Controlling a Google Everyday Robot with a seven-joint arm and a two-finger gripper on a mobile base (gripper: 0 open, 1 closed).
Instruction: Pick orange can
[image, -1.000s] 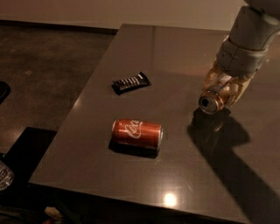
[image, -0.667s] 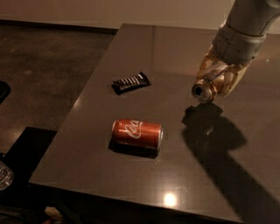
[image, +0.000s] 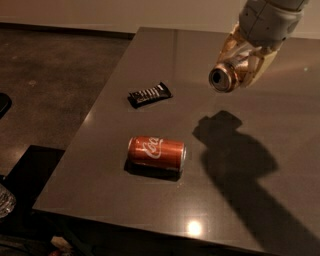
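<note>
While hand (image: 241, 67) holds one orange can (image: 223, 78) above table (image: 125, 210) — one red can (image: 156, 153), one wrapper (image: 150, 94)

The orange can (image: 224, 78), gold-orange with a silver rim, sits sideways in the clamped hand (image: 242, 67) at upper right, one end facing the camera, held in the air above the desk (image: 100, 185).

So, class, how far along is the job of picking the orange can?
Done: the two-finger gripper is shut on the small orange-gold metal can, which hangs sideways above the grey table, casting a shadow below. In hand: holding it aloft. Left: apparently nothing but keeping the grip.
</note>
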